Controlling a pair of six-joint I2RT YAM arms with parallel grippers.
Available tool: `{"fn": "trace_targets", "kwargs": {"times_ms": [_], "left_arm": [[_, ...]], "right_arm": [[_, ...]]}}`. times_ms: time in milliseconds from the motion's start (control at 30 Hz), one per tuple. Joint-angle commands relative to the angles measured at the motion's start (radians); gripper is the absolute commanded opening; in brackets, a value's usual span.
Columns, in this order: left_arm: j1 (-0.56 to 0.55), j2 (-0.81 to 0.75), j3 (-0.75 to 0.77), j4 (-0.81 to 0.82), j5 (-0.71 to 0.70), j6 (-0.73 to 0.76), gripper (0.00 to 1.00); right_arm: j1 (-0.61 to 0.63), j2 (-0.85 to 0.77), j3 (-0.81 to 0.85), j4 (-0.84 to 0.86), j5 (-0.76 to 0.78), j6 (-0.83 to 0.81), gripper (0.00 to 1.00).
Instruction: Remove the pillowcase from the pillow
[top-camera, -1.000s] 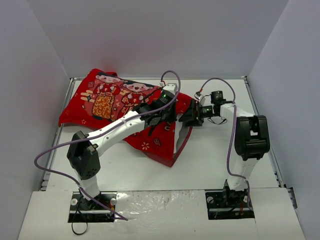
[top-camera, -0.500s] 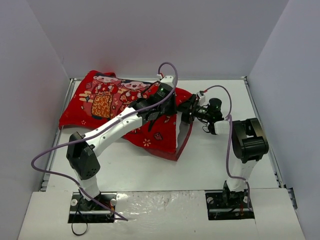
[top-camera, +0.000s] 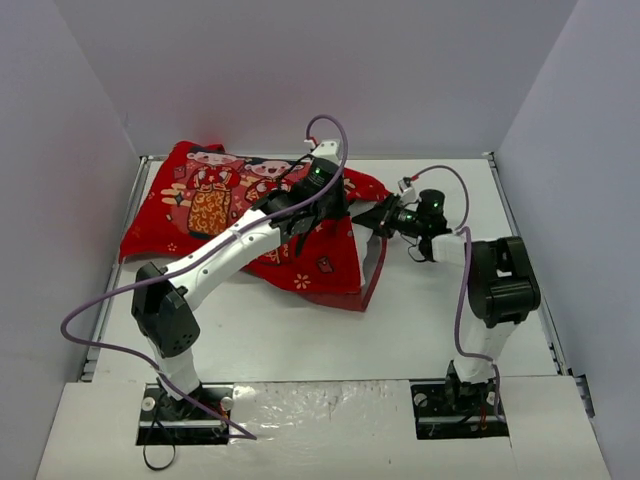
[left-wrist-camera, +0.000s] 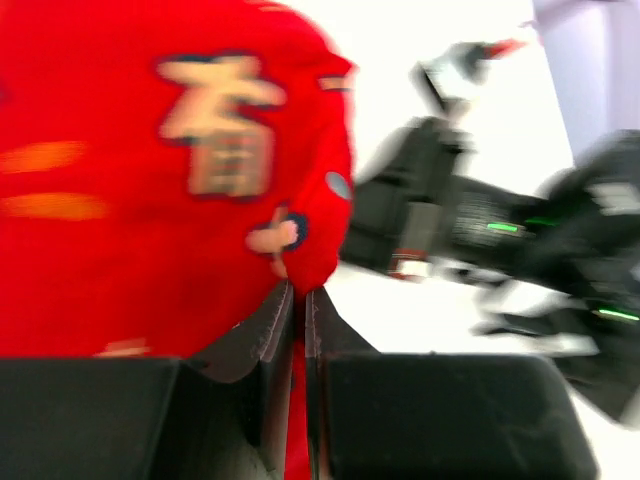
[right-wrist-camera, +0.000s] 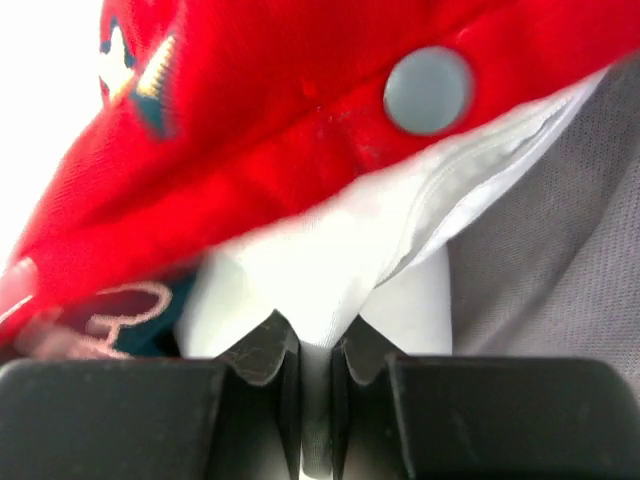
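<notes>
The red pillowcase (top-camera: 210, 205) with cartoon figures lies at the back left of the table, its open edge toward the middle. My left gripper (top-camera: 325, 215) is shut on a fold of the pillowcase (left-wrist-camera: 150, 170) at that edge, with red fabric pinched between the fingertips of the left gripper (left-wrist-camera: 298, 292). My right gripper (top-camera: 378, 215) faces it from the right. In the right wrist view the right gripper (right-wrist-camera: 315, 345) is shut on a peak of the white pillow (right-wrist-camera: 320, 270), which pokes out under the pillowcase (right-wrist-camera: 300, 110) hem. From above, a bit of the pillow shows at the case's opening.
Grey walls (top-camera: 60, 150) enclose the white table (top-camera: 440, 310) on three sides. Purple cables (top-camera: 330, 135) loop above both arms. A grey snap button (right-wrist-camera: 428, 90) sits on the red hem. The right arm (left-wrist-camera: 470, 220) is close beside the left gripper.
The right gripper has moved in to the case's opening and shut on the white pillow fabric. The left arm has drawn the red fabric back and up; the case's near hem shifted with it.
</notes>
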Motion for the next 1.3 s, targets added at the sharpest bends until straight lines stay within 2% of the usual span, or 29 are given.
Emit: {"fn": "trace_targets", "kwargs": {"times_ms": [0,67,100,167,300,367,433,533,567,600,667,700,800,867,933,1000,1033,1067,1167,1267], "left_arm": [[0.056,-0.049,0.004,0.011,-0.133,-0.016,0.02],[0.081,-0.028,0.022,-0.035,-0.182,-0.019,0.02],[0.101,-0.019,0.030,-0.053,-0.227,-0.019,0.02],[0.122,-0.002,0.030,-0.090,-0.247,-0.013,0.02],[0.145,-0.052,-0.066,-0.083,-0.256,0.012,0.02],[0.147,-0.106,-0.123,-0.075,-0.265,0.010,0.02],[0.156,-0.136,-0.209,-0.069,-0.259,0.000,0.02],[0.156,-0.164,-0.277,-0.041,-0.209,-0.011,0.02],[0.155,-0.154,-0.280,-0.026,-0.169,-0.017,0.02],[0.153,-0.144,-0.277,-0.020,-0.146,-0.020,0.02],[0.141,-0.106,-0.242,-0.015,-0.100,-0.020,0.02],[0.138,-0.091,-0.222,-0.017,-0.092,-0.020,0.02],[0.136,-0.028,-0.117,-0.012,-0.049,-0.017,0.02],[0.135,0.027,-0.009,-0.009,-0.023,-0.008,0.14],[0.135,0.093,0.112,-0.015,0.047,0.009,0.32],[0.124,0.138,0.192,-0.030,0.118,0.033,0.41],[0.121,0.179,0.231,-0.044,0.144,0.043,0.51],[0.116,0.195,0.295,-0.047,0.181,0.056,0.55],[0.090,0.224,0.349,-0.038,0.267,0.098,0.68],[0.070,0.186,0.319,-0.024,0.287,0.107,0.72]], "right_arm": [[-0.135,-0.173,0.117,-0.339,-0.068,-0.340,0.00],[-0.220,-0.220,0.148,-0.538,-0.138,-0.437,0.00],[-0.246,-0.237,0.166,-0.609,-0.157,-0.526,0.00],[-0.336,-0.282,0.165,-0.722,-0.195,-0.588,0.00],[-0.516,-0.283,0.171,-0.790,-0.194,-0.685,0.00],[-0.575,-0.257,0.189,-0.825,-0.185,-0.740,0.00],[-0.582,-0.248,0.200,-0.865,-0.175,-0.793,0.00],[-0.507,-0.263,0.237,-1.041,-0.156,-0.991,0.00],[-0.470,-0.295,0.252,-1.126,-0.136,-1.118,0.00],[-0.383,-0.321,0.254,-1.161,-0.108,-1.169,0.00],[-0.299,-0.404,0.242,-1.179,-0.015,-1.246,0.00],[-0.212,-0.432,0.240,-1.181,0.021,-1.269,0.00],[-0.052,-0.495,0.240,-1.213,0.143,-1.362,0.00],[-0.001,-0.516,0.243,-1.247,0.208,-1.404,0.00],[0.045,-0.539,0.240,-1.264,0.269,-1.462,0.00],[0.058,-0.553,0.237,-1.267,0.301,-1.498,0.00],[0.059,-0.561,0.238,-1.267,0.314,-1.507,0.00],[0.058,-0.564,0.241,-1.267,0.337,-1.515,0.00],[0.050,-0.570,0.249,-1.267,0.345,-1.510,0.00],[0.016,-0.558,0.257,-1.254,0.308,-1.423,0.00]]}}
